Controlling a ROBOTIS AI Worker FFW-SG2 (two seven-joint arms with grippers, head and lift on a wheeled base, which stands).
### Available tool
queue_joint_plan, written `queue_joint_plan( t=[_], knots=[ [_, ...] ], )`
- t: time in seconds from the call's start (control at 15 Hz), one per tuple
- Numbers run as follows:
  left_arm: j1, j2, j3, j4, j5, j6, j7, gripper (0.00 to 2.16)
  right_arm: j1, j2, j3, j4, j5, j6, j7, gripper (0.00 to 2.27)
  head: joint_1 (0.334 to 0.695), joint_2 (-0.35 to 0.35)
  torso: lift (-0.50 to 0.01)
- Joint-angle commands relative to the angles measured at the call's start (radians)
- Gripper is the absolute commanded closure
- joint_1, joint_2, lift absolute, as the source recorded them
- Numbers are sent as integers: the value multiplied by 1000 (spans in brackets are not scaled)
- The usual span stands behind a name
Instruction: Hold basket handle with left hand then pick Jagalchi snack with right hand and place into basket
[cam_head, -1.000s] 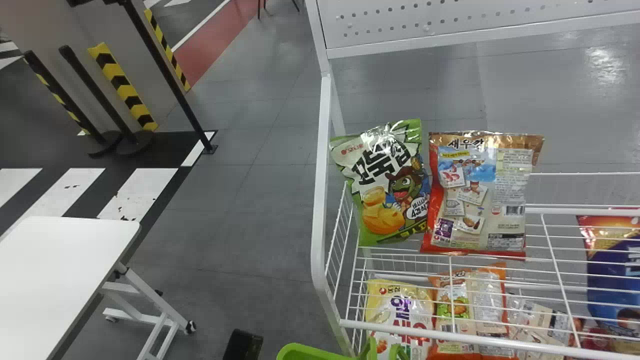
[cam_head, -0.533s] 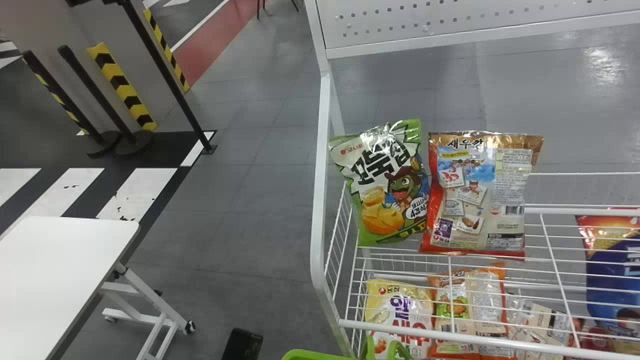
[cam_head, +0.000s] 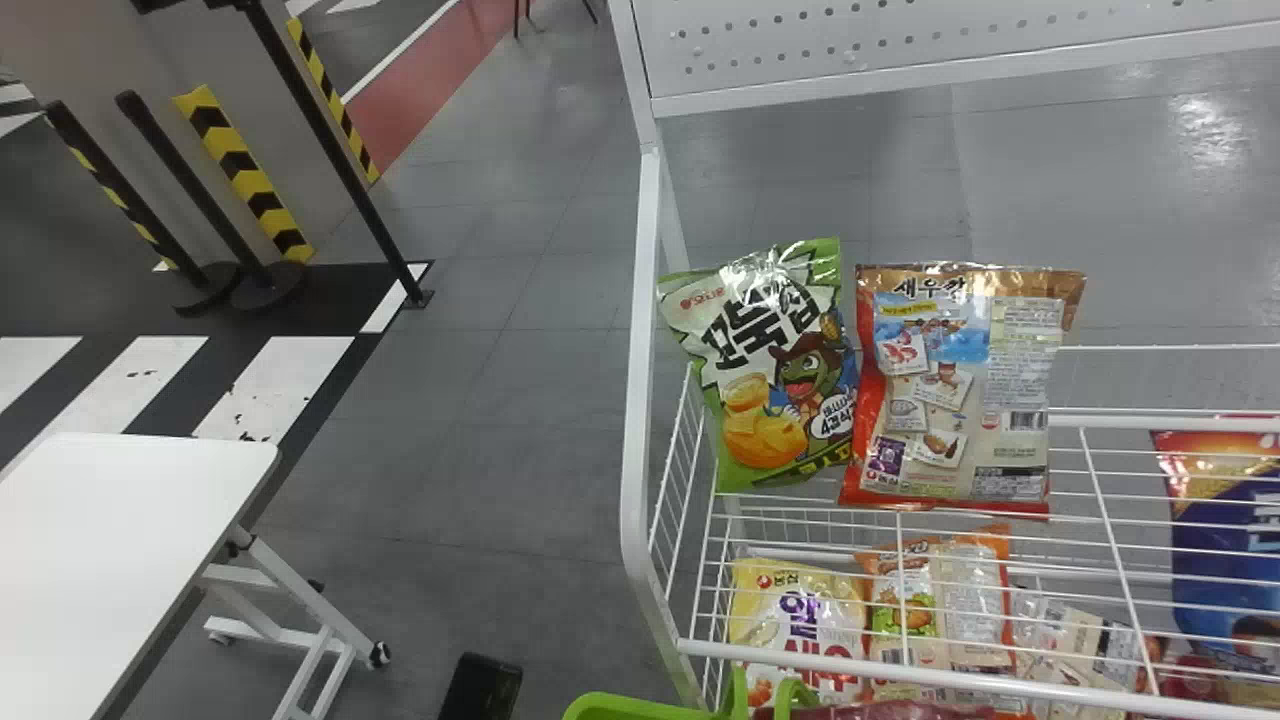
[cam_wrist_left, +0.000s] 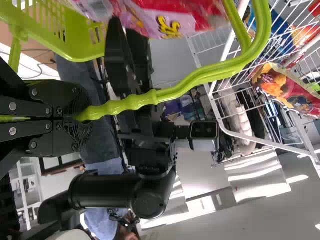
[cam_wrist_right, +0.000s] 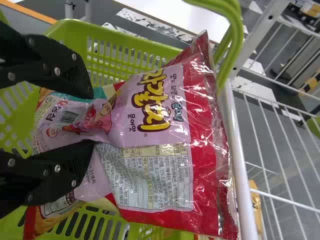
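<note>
R gripper (cam_wrist_right: 92, 119) (end effector of R arm): fingers are being opened around the bunched film btwn them, and the Jagalchi snack (cam_wrist_right: 165, 125) is being let go there, w/ creases drawn in toward the fingertips. The snack is being released into the green basket (cam_wrist_right: 125, 55), its printed panel turned to the wrist cam. A crimped red edge is directed outward, away from R gripper, and is set approx. crosswise to the fingers. The long axis appears to run outward, roughly in line w/ the fingers; its exact angle cannot be told, as the film is folded at the grip. Behind the snack, as seen from R gripper, a second packet (cam_wrist_right: 65, 217) is mostly covered.

L gripper (cam_wrist_left: 82, 117): fingers are closed around the green handle (cam_wrist_left: 200, 80), which is extended outward from the fingertips in a curve, past the snack. How deep the snack is set rel. to the basket rim cannot be told.

Beyond the snack from R gripper, a rail of the white wire rack (cam_head: 640, 350) is passed close by. Fwd of the snack, in the head view, a green-and-white packet (cam_head: 760, 370) and a red-and-tan packet (cam_head: 950, 390) are stood side by side, tops up, at the rack. Farther to the L, a white table (cam_head: 130, 530) is seen.
</note>
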Motion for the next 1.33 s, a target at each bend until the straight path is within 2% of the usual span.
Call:
queue_joint_plan(
  t=[0.0,0.27,0.47,0.6,0.73,0.8,0.87,0.93,1.13,1.2,1.27],
  knots=[
    [-1,0,-1,1,0,0,-10,2148,30,1,-81,-46,-34,9,22,63,695,350,-8],
    [-1,0,-1,1,0,0,-10,2148,64,4,-132,-55,-50,-10,77,66,695,350,-8],
    [1,0,2,6,0,0,-10,2148,124,33,-293,-112,-123,-99,189,66,695,346,-8],
    [1,-2,4,7,0,0,-10,2148,155,41,-391,-123,-168,-200,233,66,695,280,-8],
    [2,-5,4,11,-2,0,-10,2148,167,51,-454,-103,-171,-311,278,80,695,179,-8],
    [4,-8,4,12,-2,-3,-10,2148,170,51,-463,-74,-171,-399,283,87,695,128,-8],
    [9,-11,4,14,-3,-3,-10,2148,173,51,-462,-35,-169,-519,281,90,695,44,-8],
    [12,-14,2,14,-3,-6,-10,2148,175,51,-457,-5,-165,-608,275,97,695,9,-8],
    [13,-18,-1,12,-6,-6,-10,2148,179,51,-365,73,-62,-890,203,110,695,-80,-8],
    [13,-20,-2,12,-6,-6,-10,2148,185,51,-325,89,-31,-967,171,113,695,-109,-8],
    [13,-20,-4,12,-8,-6,-10,2148,196,51,-267,98,41,-1062,112,113,695,-110,-8]
  ],
)
